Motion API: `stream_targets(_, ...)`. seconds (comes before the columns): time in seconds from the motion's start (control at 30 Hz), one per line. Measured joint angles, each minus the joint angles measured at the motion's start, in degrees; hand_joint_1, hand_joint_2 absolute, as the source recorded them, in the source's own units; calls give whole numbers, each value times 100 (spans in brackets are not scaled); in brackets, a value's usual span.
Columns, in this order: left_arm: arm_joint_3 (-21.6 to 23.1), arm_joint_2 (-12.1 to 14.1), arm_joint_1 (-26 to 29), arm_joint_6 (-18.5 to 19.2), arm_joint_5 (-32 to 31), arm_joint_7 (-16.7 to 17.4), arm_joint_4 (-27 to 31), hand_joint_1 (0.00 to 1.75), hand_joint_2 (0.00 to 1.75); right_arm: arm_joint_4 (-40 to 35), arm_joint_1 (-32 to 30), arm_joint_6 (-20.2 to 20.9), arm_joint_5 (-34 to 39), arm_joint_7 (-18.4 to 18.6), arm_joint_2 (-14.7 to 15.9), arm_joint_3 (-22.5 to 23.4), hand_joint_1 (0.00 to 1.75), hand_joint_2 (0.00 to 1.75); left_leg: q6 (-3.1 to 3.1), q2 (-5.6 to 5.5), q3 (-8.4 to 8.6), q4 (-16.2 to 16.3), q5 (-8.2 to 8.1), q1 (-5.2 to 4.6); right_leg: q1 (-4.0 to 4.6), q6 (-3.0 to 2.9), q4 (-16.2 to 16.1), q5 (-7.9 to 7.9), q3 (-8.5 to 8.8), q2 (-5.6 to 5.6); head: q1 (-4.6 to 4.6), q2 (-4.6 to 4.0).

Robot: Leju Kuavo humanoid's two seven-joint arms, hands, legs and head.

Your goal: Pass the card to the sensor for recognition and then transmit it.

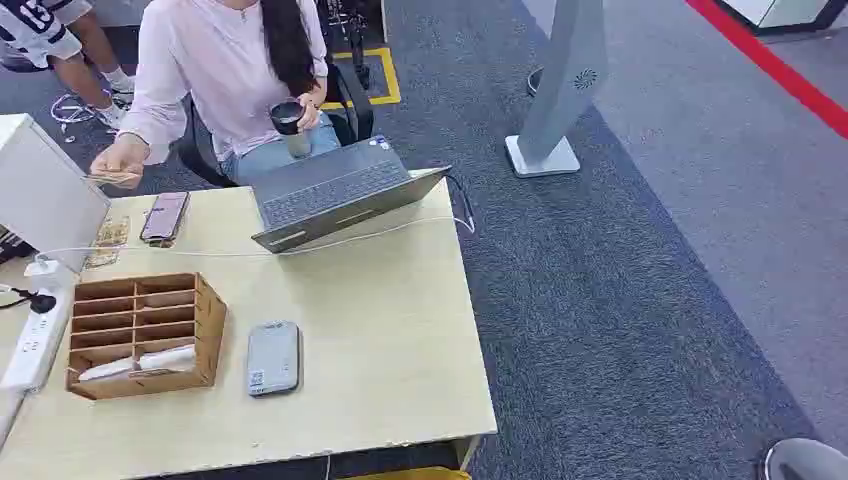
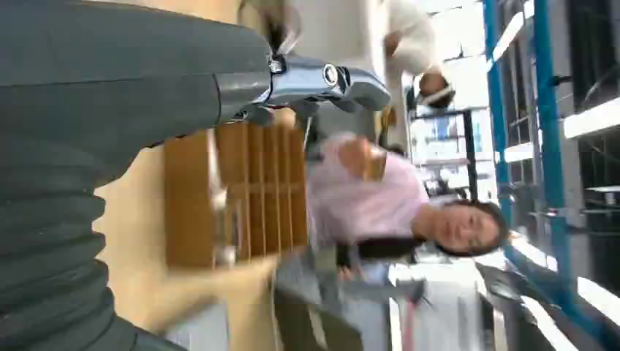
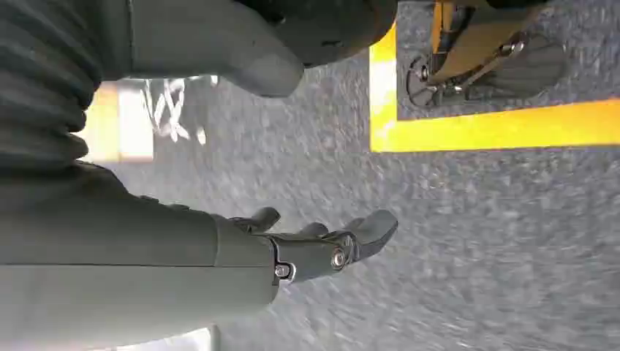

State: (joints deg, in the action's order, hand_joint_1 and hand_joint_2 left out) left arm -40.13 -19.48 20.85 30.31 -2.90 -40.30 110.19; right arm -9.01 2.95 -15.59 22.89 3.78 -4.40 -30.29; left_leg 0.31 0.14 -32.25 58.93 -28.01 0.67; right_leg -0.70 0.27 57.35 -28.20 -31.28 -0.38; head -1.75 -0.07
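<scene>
A grey card sensor lies flat on the wooden table, beside a wooden slotted organiser with white cards in its near slot. A seated person in pink holds a card over the table's far left corner. In the left wrist view my left hand is empty with fingers extended, near the organiser, and the person's card is held up beyond. My right hand hangs over grey carpet, fingers apart, holding nothing.
An open laptop and a phone lie at the table's far side, with a white cable across it. A white monitor and power strip stand at the left edge. The person holds a cup. A grey floor stand rises on the right.
</scene>
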Motion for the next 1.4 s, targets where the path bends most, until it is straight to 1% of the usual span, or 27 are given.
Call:
stream_targets(0.03, 11, 79, -193, -549, -484, 2, 95, 0, 175, 5, 23, 49, -113, -22, 11, -84, 0, 175, -3, -3, 5, 1, 5, 0, 0, -1, 0, 1, -5, -2, -7, 0)
stream_targets(0.07, 95, 209, -439, -1433, -1228, 2, 99, 0, 175, 13, 56, 105, -266, -46, 18, -198, 0, 175, -4, -3, 8, 1, 6, 0, 0, -3, 0, 3, -7, -3, -9, 0)
stream_targets(0.1, 289, 471, -759, -2593, -2081, 97, -6, 0, 175, 20, 107, 160, -410, -57, 20, -331, 0, 175, -16, -5, 9, 2, 14, 6, 4, -10, 0, 10, -9, -4, -2, 0)
stream_targets(0.13, 477, 716, -1162, -3967, -2906, 309, -251, 0, 175, 24, 149, 213, -541, -83, 24, -469, 0, 175, -11, -12, 5, 3, 24, 6, 6, -14, 0, 19, -12, -8, 0, 0)
stream_targets(0.17, 670, 944, -1592, -4994, -3527, 581, -543, 0, 175, 31, 196, 265, -624, -96, 33, -580, 0, 175, -18, -22, 0, 3, 36, 9, 9, -14, 0, 22, -13, -19, 9, 0)
stream_targets(0.2, 902, 1210, -2060, -5946, -4187, 928, -954, 0, 175, 33, 248, 328, -685, -110, 35, -694, 0, 175, -18, -30, -3, 2, 44, 13, 13, -18, 2, 31, -11, -30, 7, 0)
stream_targets(0.23, 1136, 1518, -2515, -6620, -4768, 1309, -1428, 0, 175, 35, 307, 361, -742, -109, 35, -803, 0, 175, -31, -28, -3, 2, 53, 21, 21, -31, 2, 40, -12, -26, 9, 0)
stream_targets(0.27, 1323, 1691, -2829, -6883, -5202, 1581, -1817, 0, 175, 35, 339, 442, -764, -114, 35, -884, 0, 175, -37, -25, -4, 1, 57, 27, 26, -29, 2, 47, -12, -25, 9, 0)
stream_targets(0.3, 1533, 1936, -3164, -6893, -5618, 1856, -2224, 0, 175, 33, 349, 559, -805, -105, 22, -982, 0, 175, -42, -23, -4, 1, 61, 31, 31, -44, 2, 58, -7, -23, 9, 0)
stream_targets(0.33, 1765, 2120, -3530, -6860, -6005, 2138, -2676, 0, 175, 31, 343, 625, -827, -71, -19, -1087, 0, 175, -52, -20, -12, 1, 72, 32, 32, -41, 4, 64, -16, -16, 13, 0)
stream_targets(0.37, 1900, 2195, -3729, -6860, -6203, 2285, -2936, 0, 175, 31, 344, 614, -849, -57, -35, -1142, 0, 175, -43, -14, -23, 1, 80, 31, 32, -33, 5, 72, -26, 2, 22, 0)
stream_targets(0.4, 2062, 2307, -3949, -6876, -6425, 2424, -3224, 0, 175, 29, 381, 639, -858, -7, -43, -1207, 0, 175, -47, 4, -28, 1, 82, 32, 33, -42, 5, 83, -39, 4, 24, 0)
stream_targets(0.47, 2325, 2451, -4241, -6923, -6682, 2570, -3688, 0, 175, 29, 365, 660, -858, 32, -43, -1292, 0, 175, -46, 17, -37, 2, 82, 32, 34, -39, 5, 86, -48, 19, 13, 0)
stream_targets(0.53, 2518, 2516, -4393, -6939, -6796, 2638, -3961, 0, 175, 29, 386, 671, -866, 74, -43, -1362, 0, 175, -45, 29, -43, 3, 81, 30, 34, -34, 5, 91, -57, 35, 13, 0)
stream_targets(0.67, 2785, 2551, -4500, -6950, -6846, 2706, -4229, 0, 175, 29, 396, 680, -875, 85, -43, -1435, 0, 175, -41, 29, -56, 6, 77, 28, 32, -33, 0, 90, -70, 34, 9, 0)
stream_targets(0.77, 2911, 2566, -4500, -6935, -6829, 2782, -4298, 0, 175, 29, 401, 671, -873, 68, -43, -1476, 0, 175, -41, 30, -66, 6, 76, 29, 32, -33, 0, 90, -81, 34, 9, 0)
stream_targets(0.9, 3003, 2569, -4501, -6932, -6811, 2800, -4360, 0, 175, 29, 401, 665, -871, 26, -43, -1489, 0, 175, -41, 30, -69, 6, 77, 32, 33, -33, 0, 90, -86, 35, 9, 0)
stream_targets(1.13, 3034, 2582, -4500, -6932, -6803, 2800, -4440, 0, 175, 29, 401, 656, -869, -20, -43, -1491, 0, 175, -42, 32, -71, 5, 78, 35, 35, -34, 1, 90, -88, 36, 11, 0)
stream_targets(1.17, 3043, 2582, -4500, -6935, -6798, 2800, -4451, 112, 175, 29, 400, 654, -869, -40, -43, -1491, 0, 175, -42, 32, -72, 5, 78, 35, 35, -34, 1, 90, -88, 35, 9, 0)
stream_targets(1.2, 3049, 2582, -4500, -6937, -6796, 2802, -4467, 175, 175, 29, 399, 647, -869, -48, -43, -1493, 0, 175, -42, 32, -72, 5, 78, 35, 35, -34, 1, 90, -88, 35, 11, 0)
stream_targets(1.4, 3095, 2580, -4500, -6956, -6798, 2793, -4523, 175, 175, 29, 396, 652, -875, -92, -46, -1513, 0, 175, -42, 32, -76, 6, 78, 34, 34, -34, 0, 90, -91, 36, 11, 0)
